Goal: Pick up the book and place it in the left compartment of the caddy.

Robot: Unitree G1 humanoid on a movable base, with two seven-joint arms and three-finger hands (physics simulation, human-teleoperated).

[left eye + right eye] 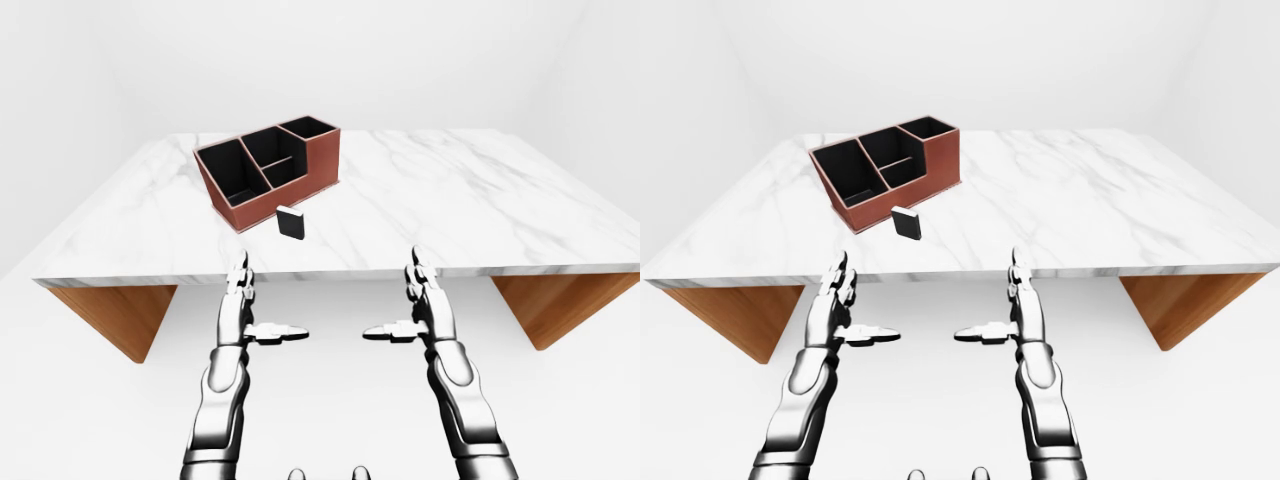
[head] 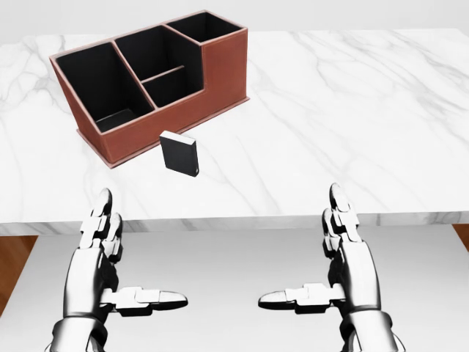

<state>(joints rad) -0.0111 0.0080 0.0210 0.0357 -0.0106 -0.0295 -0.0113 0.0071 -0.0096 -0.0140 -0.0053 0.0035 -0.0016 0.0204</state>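
Note:
A small black book point(image 2: 179, 154) stands upright on the white marble table point(image 2: 352, 110), just below the caddy in the head view. The red-brown caddy point(image 2: 220, 70) has black compartments; its large left compartment point(image 2: 99, 84) holds nothing. My left hand point(image 2: 121, 260) and right hand point(image 2: 322, 257) are both open, fingers up and thumbs pointing inward. They hover below the table's near edge, well short of the book, and hold nothing.
The table rests on wooden supports point(image 1: 115, 315) at each side. The caddy sits at an angle toward the table's upper left in the left-eye view. White floor and walls surround the table.

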